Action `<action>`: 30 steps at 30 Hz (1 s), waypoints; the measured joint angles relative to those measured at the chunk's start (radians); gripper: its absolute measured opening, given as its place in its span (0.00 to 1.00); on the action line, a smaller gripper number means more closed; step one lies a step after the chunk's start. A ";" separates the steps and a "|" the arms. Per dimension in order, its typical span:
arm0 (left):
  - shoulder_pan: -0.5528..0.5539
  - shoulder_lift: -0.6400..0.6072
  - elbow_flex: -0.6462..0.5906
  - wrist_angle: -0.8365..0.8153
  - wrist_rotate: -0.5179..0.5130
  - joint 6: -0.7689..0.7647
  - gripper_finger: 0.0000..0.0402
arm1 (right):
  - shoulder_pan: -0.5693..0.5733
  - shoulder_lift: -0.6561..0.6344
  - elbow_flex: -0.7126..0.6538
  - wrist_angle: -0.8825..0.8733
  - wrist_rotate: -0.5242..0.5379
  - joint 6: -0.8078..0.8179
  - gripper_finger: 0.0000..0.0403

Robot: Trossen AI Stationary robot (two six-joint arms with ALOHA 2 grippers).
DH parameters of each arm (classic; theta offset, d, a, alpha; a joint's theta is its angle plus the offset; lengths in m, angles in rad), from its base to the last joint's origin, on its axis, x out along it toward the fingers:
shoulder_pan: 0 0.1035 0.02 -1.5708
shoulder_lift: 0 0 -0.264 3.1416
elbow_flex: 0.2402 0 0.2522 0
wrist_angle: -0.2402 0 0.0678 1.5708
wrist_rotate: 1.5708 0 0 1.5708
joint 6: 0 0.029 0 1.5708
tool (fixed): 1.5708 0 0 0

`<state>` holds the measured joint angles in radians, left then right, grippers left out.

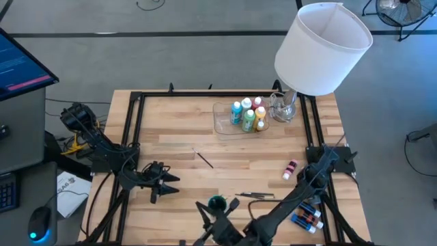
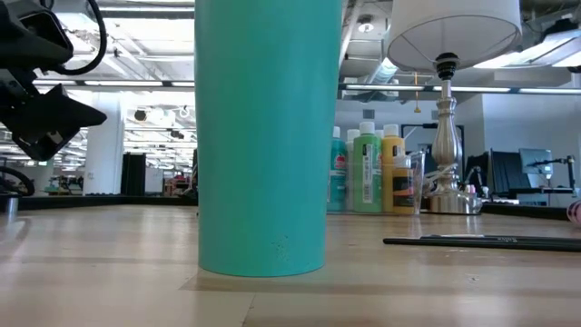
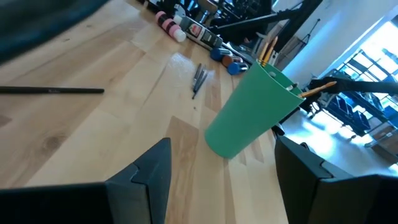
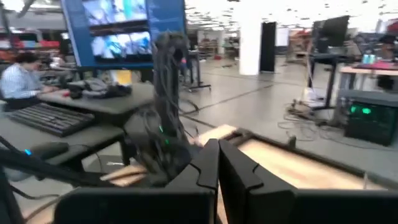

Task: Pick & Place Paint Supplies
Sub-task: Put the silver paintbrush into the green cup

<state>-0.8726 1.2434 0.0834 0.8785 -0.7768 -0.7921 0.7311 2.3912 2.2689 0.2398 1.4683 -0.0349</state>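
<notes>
Several white-capped paint bottles [image 1: 247, 115] stand in the clear tray [image 1: 222, 123] at the far right, also in the low view [image 2: 368, 173]. A pink bottle [image 1: 291, 169] lies on the table's right side. One thin brush [image 1: 203, 159] lies mid-table and a few more [image 1: 256, 195] lie nearer the front. A teal cup [image 1: 217, 203] stands near the front edge with brush handles [image 3: 267, 53] sticking out of it. My left gripper [image 1: 164, 186] hovers open to the cup's left, pointing at it. My right gripper [image 1: 202, 209] is shut beside the cup, and nothing shows between its fingers [image 4: 217, 168].
A big white lampshade [image 1: 322, 46] on a metal lamp base [image 1: 285, 106] stands at the far right corner. More bottles [image 1: 307, 217] lie at the near right edge. Black frame rails [image 1: 133, 123] run along the table's sides. The table's middle is bare wood.
</notes>
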 joint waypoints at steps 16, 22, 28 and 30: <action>0.008 0.000 0.000 0.006 -0.002 0.009 0.46 | 0.034 -0.002 -0.517 -0.109 0.103 0.864 0.00; 0.008 0.000 0.000 0.006 -0.003 0.025 0.46 | 0.036 -0.003 -0.543 -0.195 0.103 0.990 0.00; 0.017 0.000 0.000 0.006 -0.009 0.031 0.46 | 0.048 -0.025 -0.542 -0.196 0.103 0.927 0.00; 0.017 0.000 0.000 0.006 -0.009 0.030 0.46 | 0.048 -0.030 -0.543 -0.197 0.103 0.918 0.00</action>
<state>-0.8558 1.2434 0.0834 0.8841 -0.7860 -0.7616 0.7792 2.3612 1.7256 0.0425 1.5711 0.8833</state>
